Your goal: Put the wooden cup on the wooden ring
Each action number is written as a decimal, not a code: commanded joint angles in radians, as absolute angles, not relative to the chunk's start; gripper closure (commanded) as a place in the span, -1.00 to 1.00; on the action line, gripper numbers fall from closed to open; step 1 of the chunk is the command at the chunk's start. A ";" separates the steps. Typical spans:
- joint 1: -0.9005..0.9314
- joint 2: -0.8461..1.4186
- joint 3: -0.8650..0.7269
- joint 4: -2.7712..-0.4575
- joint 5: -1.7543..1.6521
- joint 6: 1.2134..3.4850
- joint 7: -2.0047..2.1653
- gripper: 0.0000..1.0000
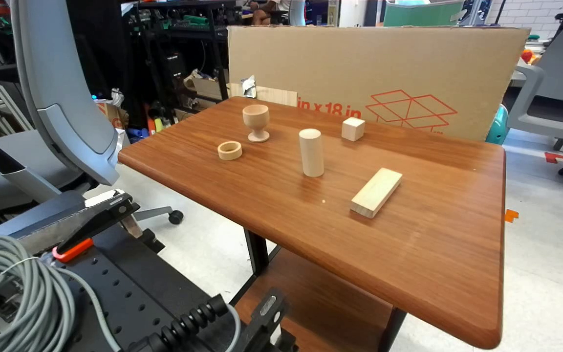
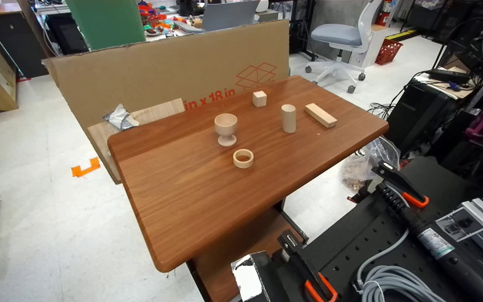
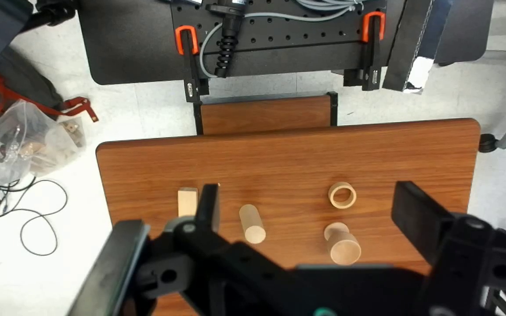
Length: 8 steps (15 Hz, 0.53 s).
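I see my pincer (image 3: 308, 206) spread wide and empty, presumably to admit the cup (image 2: 226, 126), which stands upright on the tabletop (image 2: 183, 201) just beside the ring (image 2: 243, 164), itself lying flat, I judge, to serve as its seat.

Held the gripper (image 3: 309, 204) spread wide, reaching in from the lower edge of the wrist view. Showed black fingers (image 3: 417, 224) well apart and facing each other across a broad gap.
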<state>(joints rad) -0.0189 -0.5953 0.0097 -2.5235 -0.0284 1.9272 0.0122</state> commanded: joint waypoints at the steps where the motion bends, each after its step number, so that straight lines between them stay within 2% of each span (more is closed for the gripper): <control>1: -0.009 -0.506 0.022 -2.487 -0.012 2.036 0.052 -1.00; 8: -0.003 -0.210 0.076 -2.391 -0.014 2.321 0.158 -1.00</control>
